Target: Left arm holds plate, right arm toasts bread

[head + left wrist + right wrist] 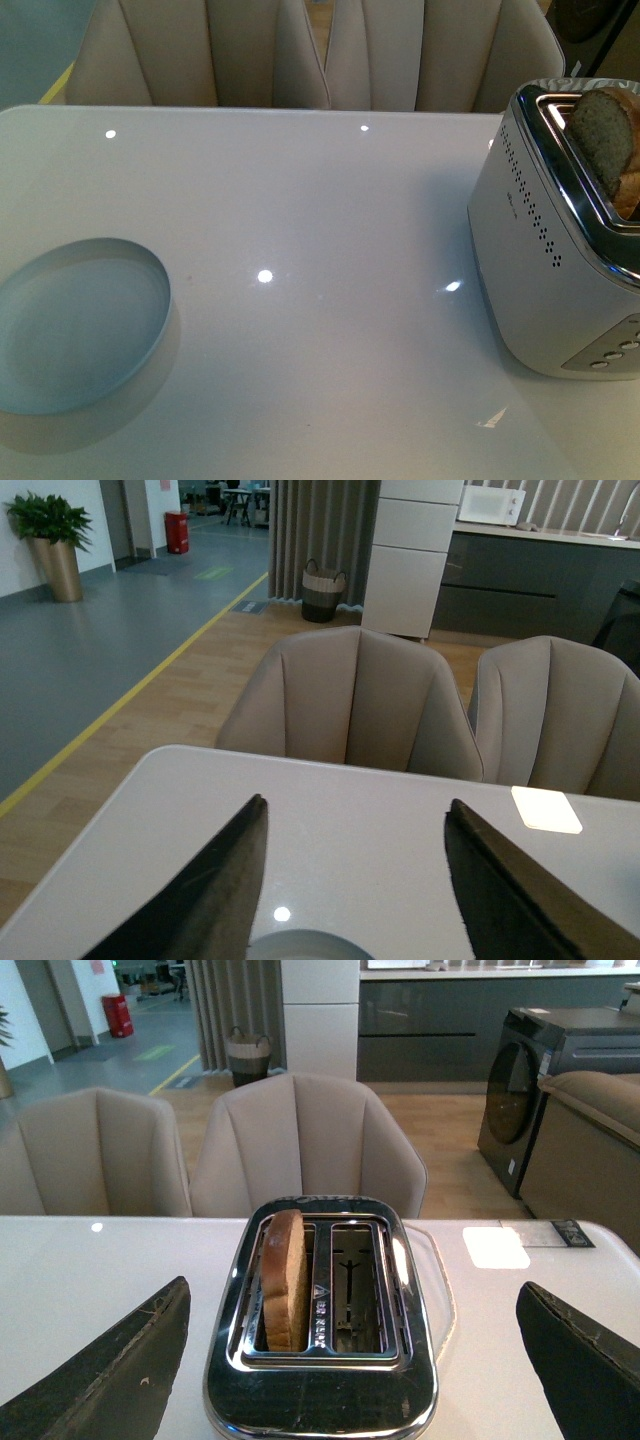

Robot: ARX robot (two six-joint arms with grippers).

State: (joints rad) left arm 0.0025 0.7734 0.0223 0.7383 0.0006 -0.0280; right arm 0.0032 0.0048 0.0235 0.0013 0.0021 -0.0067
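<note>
The left end effector (355, 890) hangs over the white table (330, 220) with its two black wedge fingers (205, 900) spread wide and nothing between them; the rim of the pale blue plate (310, 946) shows just below the gap, apart from both fingers. In the front view the single plate (80, 325) lies at the table's near left corner, bare, with neither arm in sight. The right end effector (355, 1360) is likewise wide open and empty, its fingers (110, 1375) standing either side of the chrome-topped toaster (320, 1400) without touching it. One slice of brown bread (285, 1280) stands upright in one of the toaster's two slots, its rounded top rising above the rim; the other slot is vacant. The front view places the toaster (545, 270) at the table's right edge, well apart from the plate, with the bread (605, 140) poking out and a second, paler edge just beside it that cannot be told apart clearly. A row of buttons (615, 352) runs along the toaster's near face. Open tabletop lies between plate and toaster. Beyond the table's far edge stand two beige upholstered chairs (355, 705), and behind them a wicker basket (323, 590), a potted plant (50, 540), grey cabinets and a microwave (490, 504).
</note>
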